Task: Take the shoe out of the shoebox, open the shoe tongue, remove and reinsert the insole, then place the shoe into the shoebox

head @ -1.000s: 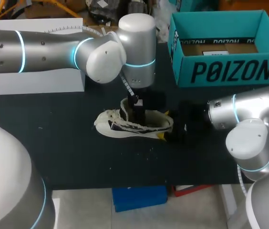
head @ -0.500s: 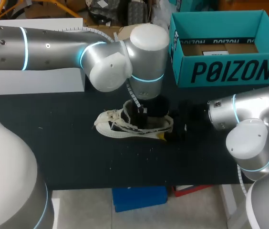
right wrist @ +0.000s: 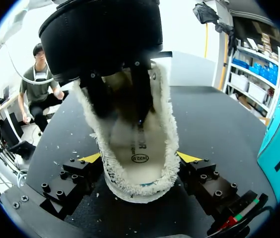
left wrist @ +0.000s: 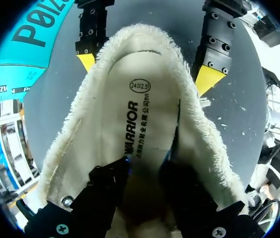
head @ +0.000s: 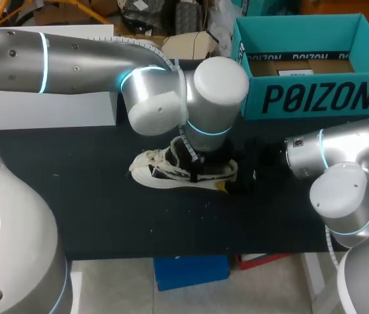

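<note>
Clamps the frayed cream canvas shoe (head: 152, 171) by its heel in the right tool (right wrist: 140, 157), likely to steady it on the black table (head: 93, 196), near-left of the teal cardboard shoebox (head: 315, 98). Holds the left tool (left wrist: 142, 183) down inside over the white printed insole (left wrist: 140, 114), probably to reach it; pinching or not, cannot tell.
</note>
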`<action>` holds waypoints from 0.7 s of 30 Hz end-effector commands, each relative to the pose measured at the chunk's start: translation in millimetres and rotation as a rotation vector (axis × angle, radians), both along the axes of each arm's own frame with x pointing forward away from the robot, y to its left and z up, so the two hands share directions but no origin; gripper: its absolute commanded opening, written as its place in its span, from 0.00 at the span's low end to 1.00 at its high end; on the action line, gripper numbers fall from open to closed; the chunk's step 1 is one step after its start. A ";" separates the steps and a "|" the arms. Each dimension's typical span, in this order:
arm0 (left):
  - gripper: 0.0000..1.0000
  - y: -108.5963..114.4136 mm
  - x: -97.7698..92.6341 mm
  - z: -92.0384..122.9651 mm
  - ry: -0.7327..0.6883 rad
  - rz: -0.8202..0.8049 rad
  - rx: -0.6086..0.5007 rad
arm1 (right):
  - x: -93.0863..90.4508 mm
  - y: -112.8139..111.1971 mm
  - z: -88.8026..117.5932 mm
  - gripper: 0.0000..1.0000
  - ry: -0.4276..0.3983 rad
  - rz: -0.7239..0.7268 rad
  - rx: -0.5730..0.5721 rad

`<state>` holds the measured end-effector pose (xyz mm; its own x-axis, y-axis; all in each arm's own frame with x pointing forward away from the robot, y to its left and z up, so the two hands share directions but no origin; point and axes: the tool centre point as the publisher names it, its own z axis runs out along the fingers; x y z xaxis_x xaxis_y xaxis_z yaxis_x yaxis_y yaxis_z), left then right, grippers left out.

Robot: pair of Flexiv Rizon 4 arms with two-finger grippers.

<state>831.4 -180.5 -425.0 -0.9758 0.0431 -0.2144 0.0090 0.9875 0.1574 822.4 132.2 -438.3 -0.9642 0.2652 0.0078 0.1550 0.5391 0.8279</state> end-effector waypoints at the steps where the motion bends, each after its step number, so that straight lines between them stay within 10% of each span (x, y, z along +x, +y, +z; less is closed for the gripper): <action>1: 0.39 6.5 9.0 -13.9 -0.093 0.000 -0.017 | 0.1 -1.6 -2.2 0.00 0.001 -0.002 -0.003; 21: 0.31 4.5 27.3 -6.1 -0.231 -0.017 -0.174 | 0.1 -1.6 -2.2 0.00 0.001 -0.002 -0.003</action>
